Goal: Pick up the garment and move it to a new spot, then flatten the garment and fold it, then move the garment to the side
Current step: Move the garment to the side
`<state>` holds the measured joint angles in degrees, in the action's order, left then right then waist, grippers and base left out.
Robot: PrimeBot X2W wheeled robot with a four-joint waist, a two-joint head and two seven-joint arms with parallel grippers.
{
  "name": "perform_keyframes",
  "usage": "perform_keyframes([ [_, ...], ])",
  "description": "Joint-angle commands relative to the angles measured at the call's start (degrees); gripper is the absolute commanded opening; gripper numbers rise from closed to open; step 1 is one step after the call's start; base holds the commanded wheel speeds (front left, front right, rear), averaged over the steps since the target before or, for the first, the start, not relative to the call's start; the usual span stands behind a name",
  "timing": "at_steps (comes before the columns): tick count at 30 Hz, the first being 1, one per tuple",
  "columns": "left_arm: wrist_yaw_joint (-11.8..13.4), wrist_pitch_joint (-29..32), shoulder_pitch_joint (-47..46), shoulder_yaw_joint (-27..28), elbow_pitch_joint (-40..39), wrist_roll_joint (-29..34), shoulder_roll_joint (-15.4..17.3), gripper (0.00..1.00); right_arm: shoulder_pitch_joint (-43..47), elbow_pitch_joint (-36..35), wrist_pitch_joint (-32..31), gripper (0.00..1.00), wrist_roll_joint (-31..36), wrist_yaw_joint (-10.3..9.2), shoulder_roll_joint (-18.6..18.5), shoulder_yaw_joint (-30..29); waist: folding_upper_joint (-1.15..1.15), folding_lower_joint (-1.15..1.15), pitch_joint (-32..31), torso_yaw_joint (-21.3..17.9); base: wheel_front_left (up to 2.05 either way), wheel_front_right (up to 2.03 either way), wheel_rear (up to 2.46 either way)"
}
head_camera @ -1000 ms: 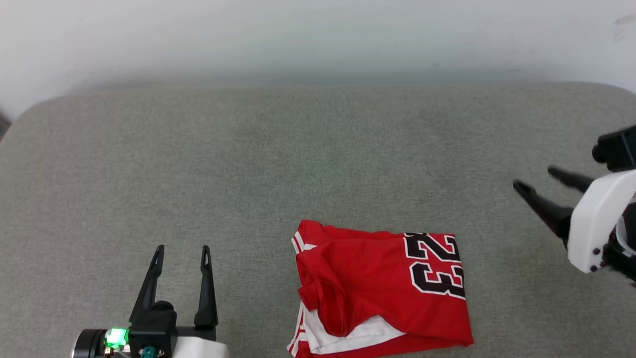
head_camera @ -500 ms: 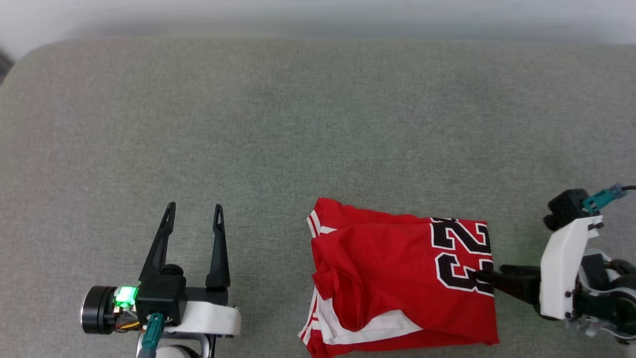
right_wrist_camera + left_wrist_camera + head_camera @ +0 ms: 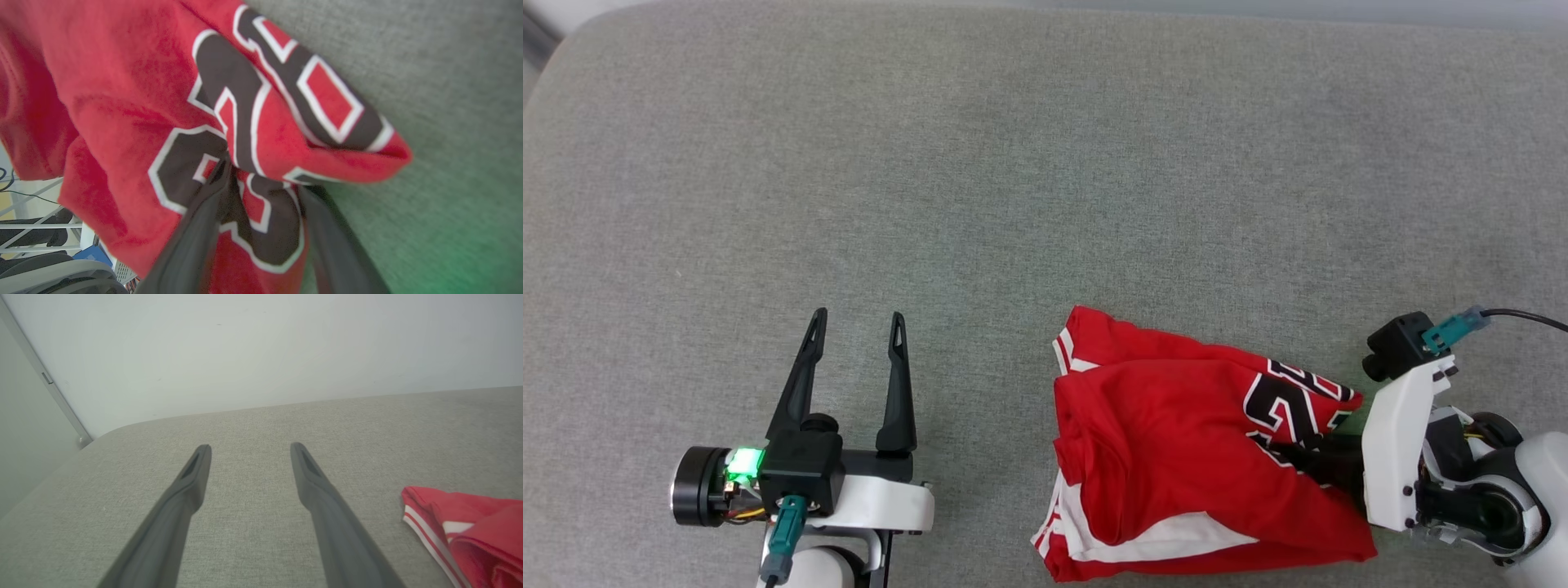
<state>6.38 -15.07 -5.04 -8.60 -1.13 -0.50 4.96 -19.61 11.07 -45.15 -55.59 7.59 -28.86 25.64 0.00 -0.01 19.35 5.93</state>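
My head camera looks steeply down on the grey counter [image 3: 1013,163] from above its near side, far enough back to take in most of its width. The left wrist camera sits low, sighting along the left gripper [image 3: 251,445] across the counter toward the pale wall [image 3: 261,347]. It shares with the head view the striped corner of the red shirt [image 3: 449,522] (just at its right edge). The right wrist camera is pressed close, looking along the right gripper [image 3: 264,179] at the shirt's black numbers, which the head view has too.
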Motion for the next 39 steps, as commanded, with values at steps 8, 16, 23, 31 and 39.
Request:
perform_keyframes([
  [8, 1.28, -0.12, 3.21, 1.75, 0.21, -0.04, 0.77, 1.00, -7.23, -3.94, 8.38, 0.00, 3.48, -0.12, -4.21, 6.94, 0.00, 0.01, -4.74, -4.85, 0.00, 0.00, 0.00],
  [16, 1.69, -0.12, 5.52, 3.44, -1.01, -0.41, 1.21, 1.00, -11.76, -10.78, 8.56, 0.00, 5.37, -0.12, -10.09, 8.08, 0.00, 0.01, -5.90, -13.02, 0.00, 0.00, 0.00],
  [23, 1.47, -0.12, 4.44, 4.37, -2.01, 0.35, 2.41, 1.00, -14.33, -12.16, 9.23, 0.00, 7.39, -0.12, -15.84, 4.96, 0.00, 0.01, -2.76, -21.22, 0.00, 0.00, 0.00],
  [31, 0.76, -0.12, 1.92, 4.67, -3.59, 1.18, 5.04, 1.00, -16.78, -2.91, 10.96, 0.00, 12.74, -0.12, -19.10, -0.83, 0.00, 0.01, 3.23, -25.15, 0.00, 0.00, 0.00],
  [39, 0.64, -0.12, -1.57, 4.51, -5.07, 1.75, 7.28, 1.00, -21.20, 9.39, 12.41, 0.00, 20.77, -0.14, -17.18, -8.37, 0.00, 0.01, 9.96, -24.91, 0.00, 0.00, 0.00],
])
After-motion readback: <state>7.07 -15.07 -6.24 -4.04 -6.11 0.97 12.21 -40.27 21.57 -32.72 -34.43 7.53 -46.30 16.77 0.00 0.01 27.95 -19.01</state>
